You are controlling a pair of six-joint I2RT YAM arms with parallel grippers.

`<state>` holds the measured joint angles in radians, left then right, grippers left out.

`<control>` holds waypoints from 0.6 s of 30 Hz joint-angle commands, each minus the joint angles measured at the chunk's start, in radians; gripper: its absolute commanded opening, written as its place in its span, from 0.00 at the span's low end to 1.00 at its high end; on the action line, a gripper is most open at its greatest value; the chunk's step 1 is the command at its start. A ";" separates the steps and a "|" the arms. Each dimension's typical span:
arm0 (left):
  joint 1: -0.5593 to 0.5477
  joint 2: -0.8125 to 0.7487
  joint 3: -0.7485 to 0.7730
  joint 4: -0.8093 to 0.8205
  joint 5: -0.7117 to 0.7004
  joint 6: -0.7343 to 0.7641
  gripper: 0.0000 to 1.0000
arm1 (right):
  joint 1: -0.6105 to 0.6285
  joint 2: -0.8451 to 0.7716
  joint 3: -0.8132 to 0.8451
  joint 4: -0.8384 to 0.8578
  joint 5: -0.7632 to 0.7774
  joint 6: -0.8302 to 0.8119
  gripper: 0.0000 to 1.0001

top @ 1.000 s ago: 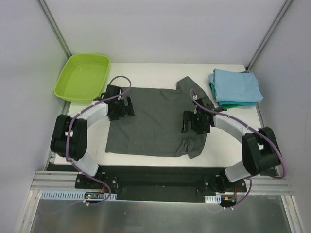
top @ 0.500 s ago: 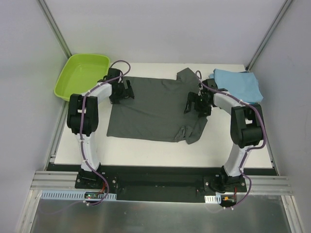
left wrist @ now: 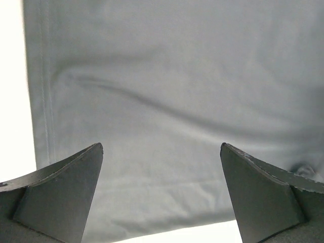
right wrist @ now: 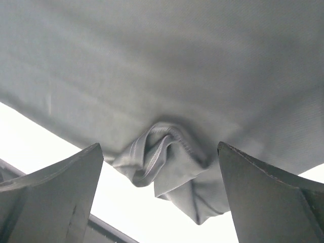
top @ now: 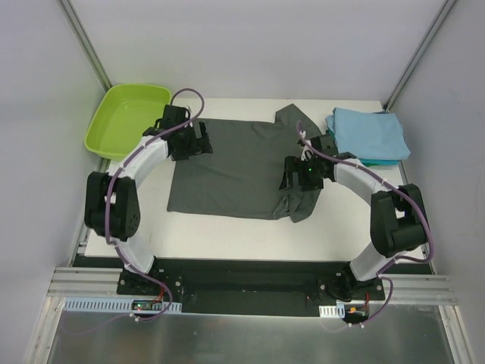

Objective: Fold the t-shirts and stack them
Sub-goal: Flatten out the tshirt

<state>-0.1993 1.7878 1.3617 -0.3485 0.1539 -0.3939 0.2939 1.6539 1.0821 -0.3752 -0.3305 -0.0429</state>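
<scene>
Both gape wide, empty: left gripper (top: 198, 141) and right gripper (top: 294, 178) over the charcoal tee (top: 235, 171) mid-table. We see the green tub (top: 129, 121) far-left, folded shirts (top: 369, 134) far-right; the right wrist view shows the tee's bunched fold (right wrist: 162, 152).

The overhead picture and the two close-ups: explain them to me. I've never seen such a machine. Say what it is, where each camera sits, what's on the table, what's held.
Two robot arms are bolted at the near edge of the table. The overhead picture is from a fixed camera above and behind them. Each close-up is from a wrist camera, looking past that arm's two fingers. On it lies a dark grey t-shirt, spread out, rumpled on its right side. At back right sits a stack of folded shirts, light blue on top; at back left, a lime-green tub. The left gripper and right gripper are both open over the grey shirt, holding nothing.
</scene>
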 commanded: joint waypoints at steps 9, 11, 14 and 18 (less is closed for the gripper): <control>-0.080 -0.206 -0.321 0.031 -0.033 -0.043 0.99 | 0.103 -0.032 -0.096 0.042 -0.057 -0.048 0.98; -0.080 -0.197 -0.348 0.046 -0.030 -0.051 0.99 | 0.122 -0.051 -0.103 0.044 -0.074 -0.070 0.99; -0.080 -0.180 -0.380 0.052 -0.039 -0.057 0.99 | 0.184 -0.113 -0.128 0.006 -0.064 -0.136 0.99; -0.077 -0.171 -0.400 0.052 -0.091 -0.063 0.99 | 0.284 -0.186 -0.186 -0.068 -0.061 -0.173 0.99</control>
<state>-0.2863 1.6119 0.9802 -0.3168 0.1230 -0.4339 0.4934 1.5730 0.9409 -0.3683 -0.3676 -0.1429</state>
